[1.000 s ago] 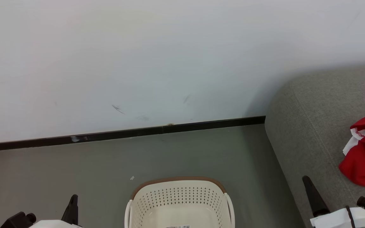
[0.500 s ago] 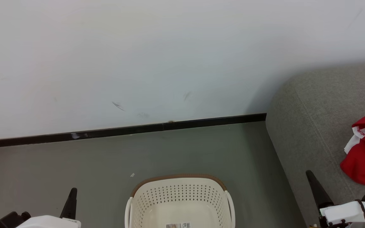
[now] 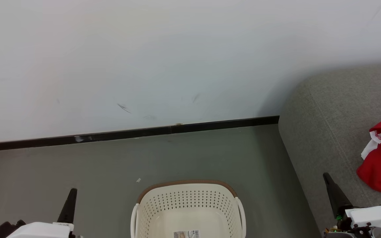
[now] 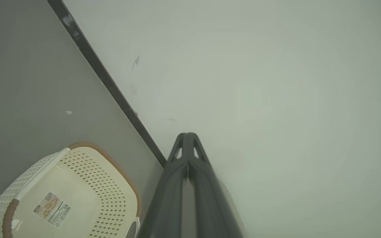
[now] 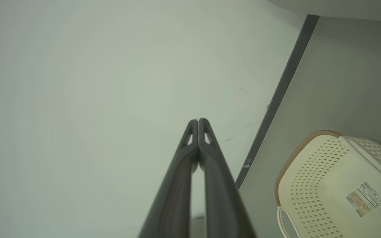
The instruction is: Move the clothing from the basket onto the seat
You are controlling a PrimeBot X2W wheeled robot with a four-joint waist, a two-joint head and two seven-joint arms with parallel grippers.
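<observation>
Fingers of the left gripper (image 4: 187, 136) are pressed together tip against tip, with nothing pinched between them, and those of the right gripper (image 5: 197, 121) are closed the same way. From where I stand, both dark pairs point toward the white wall (image 3: 177, 49), which carries a few faint dark scuffs above the black skirting board (image 3: 127, 134).

The left gripper hangs over the grey floor (image 3: 210, 155), to the left of the basket (image 3: 187, 182) and clear of it. The right gripper is low on the other side, over the front edge of the seat (image 3: 326, 125).

The basket stands upright on the floor between the two arms, near the seat's rounded corner but not touching it. Its brown rim curves round the far end, its cream walls are full of small holes, and a barcode sticker (image 3: 186, 234) lies flat on its pale bottom. A tiny white scrap (image 3: 138, 180) sits on the floor just beyond the basket's far left corner.

The clothing (image 3: 380, 172) lies on the seat, well apart from the basket: a crumpled bright-red heap with a white piece sticking out at its upper left. The edge of the head view cuts it off on the right, so I cannot tell how far it spreads. It is near the right gripper and not touching it.
</observation>
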